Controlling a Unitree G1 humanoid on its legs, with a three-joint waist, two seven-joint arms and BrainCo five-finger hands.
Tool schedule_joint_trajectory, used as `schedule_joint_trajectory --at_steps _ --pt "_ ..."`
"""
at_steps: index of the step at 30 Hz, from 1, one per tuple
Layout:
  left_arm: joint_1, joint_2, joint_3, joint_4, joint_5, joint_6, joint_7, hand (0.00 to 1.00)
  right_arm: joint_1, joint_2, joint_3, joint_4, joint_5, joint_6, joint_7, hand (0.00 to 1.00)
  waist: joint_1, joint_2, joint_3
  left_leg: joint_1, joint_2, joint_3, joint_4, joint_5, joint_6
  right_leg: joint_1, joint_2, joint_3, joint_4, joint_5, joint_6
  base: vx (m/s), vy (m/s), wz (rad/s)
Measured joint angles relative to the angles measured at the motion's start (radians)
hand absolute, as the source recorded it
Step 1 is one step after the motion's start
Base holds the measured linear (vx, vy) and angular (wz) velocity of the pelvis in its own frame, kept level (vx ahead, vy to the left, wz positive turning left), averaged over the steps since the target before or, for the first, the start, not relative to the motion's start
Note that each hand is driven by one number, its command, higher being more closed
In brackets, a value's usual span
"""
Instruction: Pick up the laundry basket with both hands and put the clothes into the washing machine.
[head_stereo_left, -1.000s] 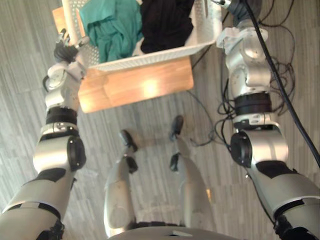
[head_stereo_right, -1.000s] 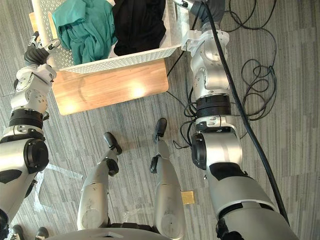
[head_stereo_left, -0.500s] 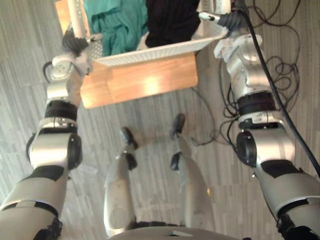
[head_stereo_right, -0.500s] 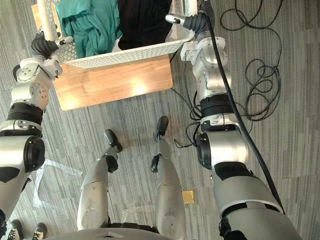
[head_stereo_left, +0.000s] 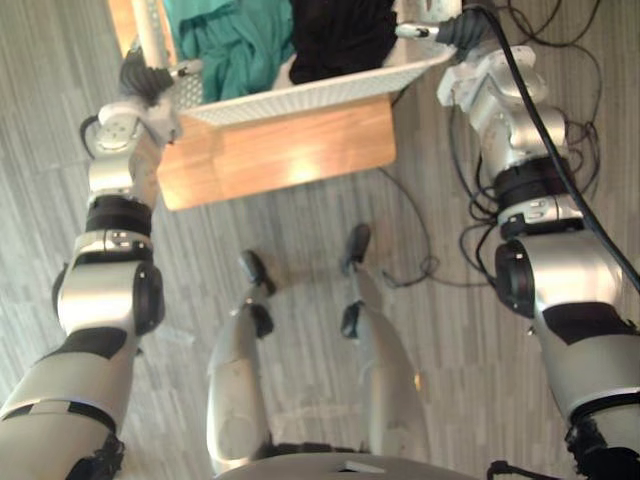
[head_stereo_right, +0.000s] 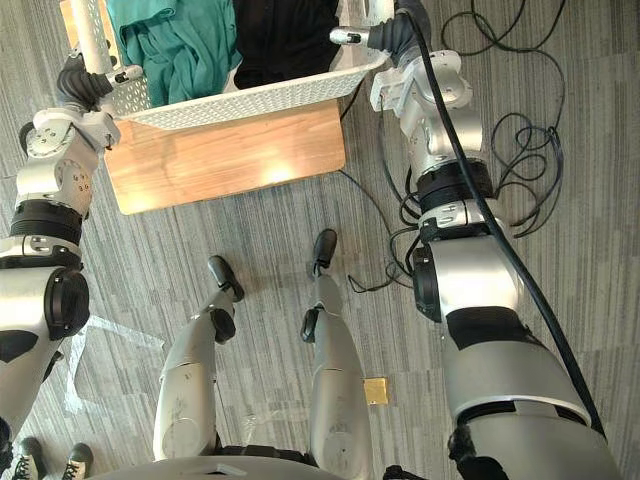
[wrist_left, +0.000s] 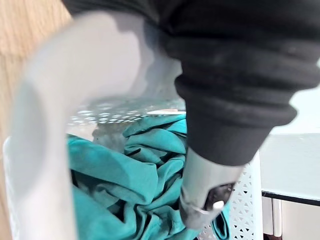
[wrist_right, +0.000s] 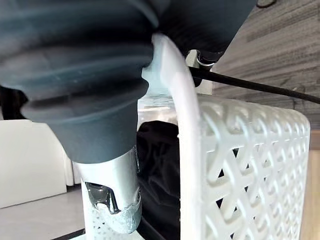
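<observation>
Reaching for the laundry basket at its nine and three o'clock handles with open fingers, left hand and right hand seem set to grip; loading the clothes remains.

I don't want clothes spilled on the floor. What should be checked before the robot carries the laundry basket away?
1. Left hand curled round one end handle of the white perforated plastic laundry basket: not yet.
2. Right hand curled round the opposite handle: not yet.
3. Teal cloth and black cloth lie inside the basket, with nothing draped over the near rim: ok.
4. Basket lifted clear of the light wooden table: cannot tell.
5. Basket level: ok.
6. Route to the washing machine: cannot tell.
</observation>
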Motion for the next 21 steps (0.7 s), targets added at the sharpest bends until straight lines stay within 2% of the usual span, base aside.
schedule_joint_trajectory --at_steps 3,11,16,21 --pt "-0.001 -0.004 0.037 0.0 0.0 0.006 -0.006 0.0 -0.031 -0.007 0.031 0.033 -0.004 0.019 0.03 0.0 -0.007 0.0 0.0 0.0 -0.001 -0.001 -0.006 0.005 0.001 0.0 0.0 0.0 -0.002 0.006 0.008 0.0 0.003 0.01" --pt "-0.001 -0.005 0.042 0.0 0.0 0.008 -0.014 0.0 -0.081 -0.051 0.13 0.077 -0.04 0.042 0.091 0.0 -0.015 0.0 0.0 0.005 -0.008 -0.008 -0.032 0.029 0.002 0.002 0.0 0.003 -0.006 0.012 0.016 0.0 0.006 0.03" --pt "0.005 -0.043 0.054 0.001 -0.001 0.012 -0.013 0.0 -0.082 -0.079 0.194 0.113 -0.123 0.072 0.132 0.0 -0.017 -0.002 -0.001 0.025 -0.01 -0.027 -0.031 0.03 0.001 0.039 0.0 -0.008 -0.012 0.011 0.016 -0.01 0.01 0.08" --pt "0.004 -0.045 0.036 0.001 -0.002 0.016 -0.013 0.0 -0.082 -0.082 0.193 0.126 -0.182 0.079 0.166 0.0 -0.019 -0.002 -0.001 0.025 -0.022 -0.034 -0.04 0.04 0.006 0.051 -0.007 -0.016 -0.031 0.015 0.01 0.0 0.016 0.08"
